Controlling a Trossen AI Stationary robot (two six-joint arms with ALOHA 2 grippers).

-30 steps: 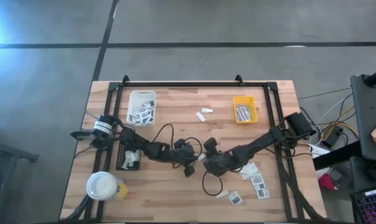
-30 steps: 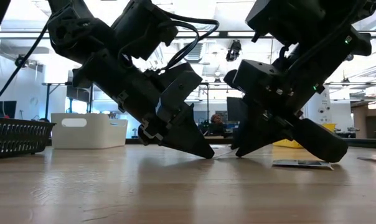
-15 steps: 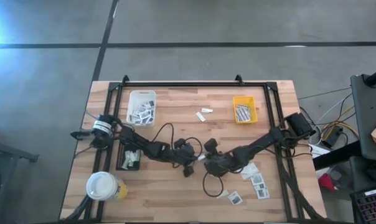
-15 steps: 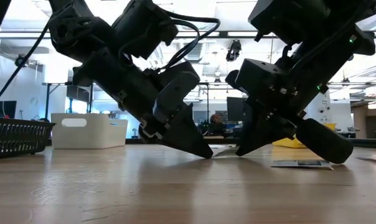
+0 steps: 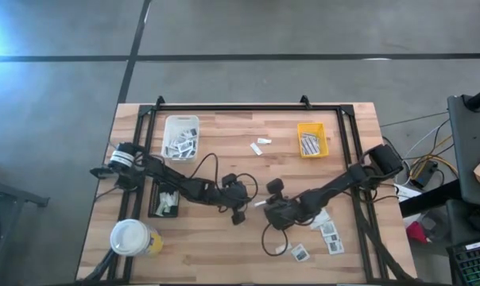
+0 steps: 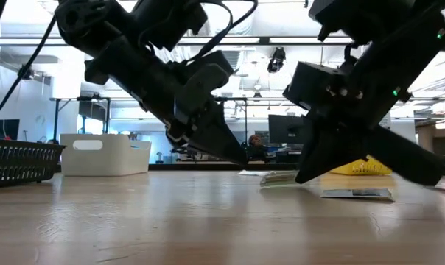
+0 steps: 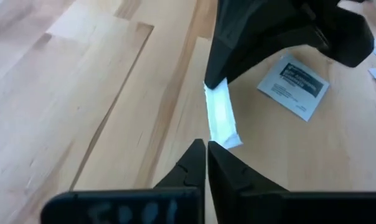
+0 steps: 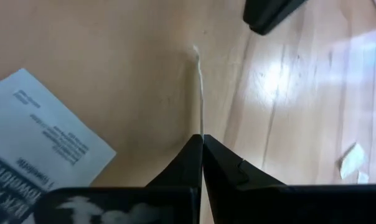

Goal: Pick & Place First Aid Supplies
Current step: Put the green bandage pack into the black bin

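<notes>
Gripping a thin white strip (image 7: 220, 114) edge-on, the right gripper (image 5: 265, 204) sits mid-table, fingers pinched together on it; in the right wrist view the strip (image 8: 200, 93) runs out from between the fingertips. Left gripper (image 5: 241, 216) is just beside it, fingers together with nothing between them, its tips a little off the strip's free end (image 6: 278, 177) in the left wrist view. In the low view both grippers slant down toward each other above the table (image 5: 216, 246), with the strip held just off the wood.

Other supplies: 1 flat white packet (image 7: 294, 84) with grey print lies on the wood just past the strip, also seen at the edge of the right wrist view (image 8: 38, 149). A cluster of packets (image 5: 326, 226) lies near the right arm, with 1 more (image 5: 300, 253) closer to the table's front edge. 2 small white pieces (image 5: 259, 145) sit mid-table toward the back.

White tray (image 5: 181, 137) at back left holds packets. Yellow tray (image 5: 311, 140) at back right holds striped strips. Black tray (image 5: 164, 200) on the left holds a few white pieces. Cup (image 5: 133, 237) stands at the front-left corner.
</notes>
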